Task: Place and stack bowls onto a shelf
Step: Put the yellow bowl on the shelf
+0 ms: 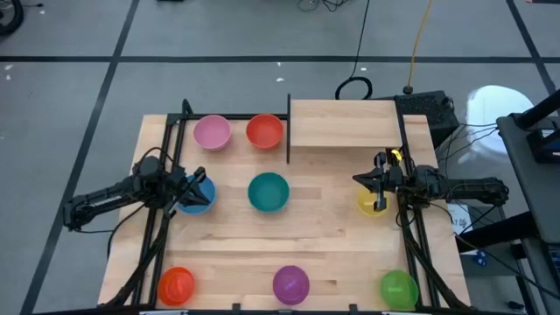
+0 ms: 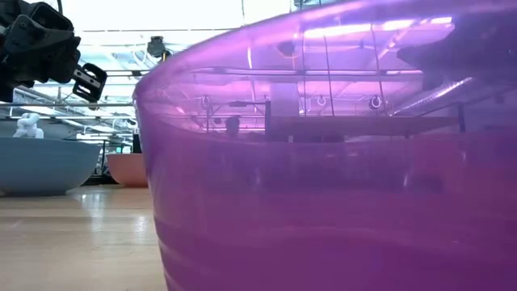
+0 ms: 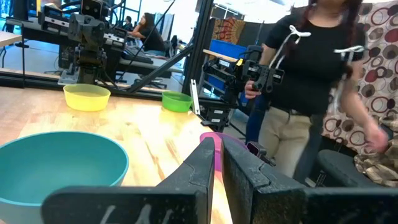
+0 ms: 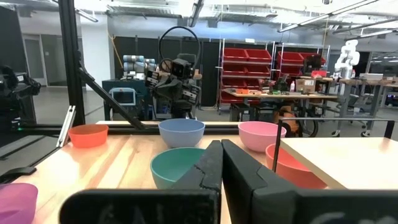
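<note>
Eight bowls out, shelf bare

Eight bowls sit spread over the bench (image 1: pixel 324 227) and we see none on the shelf (image 1: pixel 346 122), which stands at the far edge, right of the middle. Pink bowl (image 1: pixel 212 132) and red bowl (image 1: pixel 264 131) sit just left of it at the far side. Teal bowl (image 1: pixel 268 192) is mid-bench. Orange bowl (image 1: pixel 176 285), purple bowl (image 1: pixel 290 284) and green bowl (image 1: pixel 398 288) line the near edge.

Our left pincer (image 1: pixel 194 187) hangs over the blue bowl (image 1: pixel 196 195) on the left side; its fingers (image 3: pixel 205 165) look nearly pressed together with a thin slit between, and we can't tell if they pinch anything. Right pincer (image 1: pixel 380 192) sits above the yellow bowl (image 1: pixel 371 202) on the right side, just in front of the shelf, fingers (image 4: pixel 208 165) pressed together with nothing between them.
</note>
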